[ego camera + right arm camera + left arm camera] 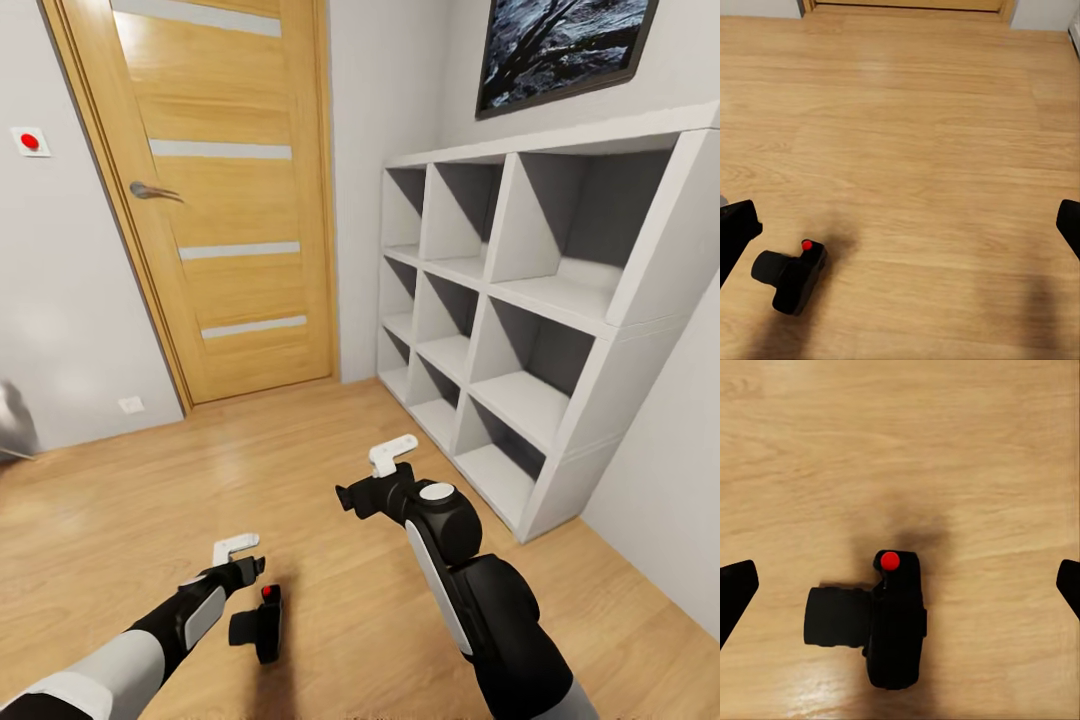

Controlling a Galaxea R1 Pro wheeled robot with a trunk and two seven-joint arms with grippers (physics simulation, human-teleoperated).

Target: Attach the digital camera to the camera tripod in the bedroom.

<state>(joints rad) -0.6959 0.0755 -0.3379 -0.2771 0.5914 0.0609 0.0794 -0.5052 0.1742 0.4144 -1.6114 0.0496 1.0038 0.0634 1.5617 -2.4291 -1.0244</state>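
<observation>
From the head view, I'm seeing the digital camera [262, 622] lying on the wood floor [120, 520], just beside my left gripper [238, 556] (fingers spread), with the right gripper [385, 470] spread beyond it. In the left wrist view, the camera [881, 621] is sitting between spread fingertips [735, 589]. In the right wrist view, it [793, 277] is lying near one fingertip [736, 225].

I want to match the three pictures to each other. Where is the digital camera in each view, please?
Head view: the digital camera lies on the wood floor low in the picture, just beside the left gripper.
Left wrist view: near the lower centre, lens sideways, red button up.
Right wrist view: in the lower left corner.
Shared landmark: the camera's red button.
</observation>
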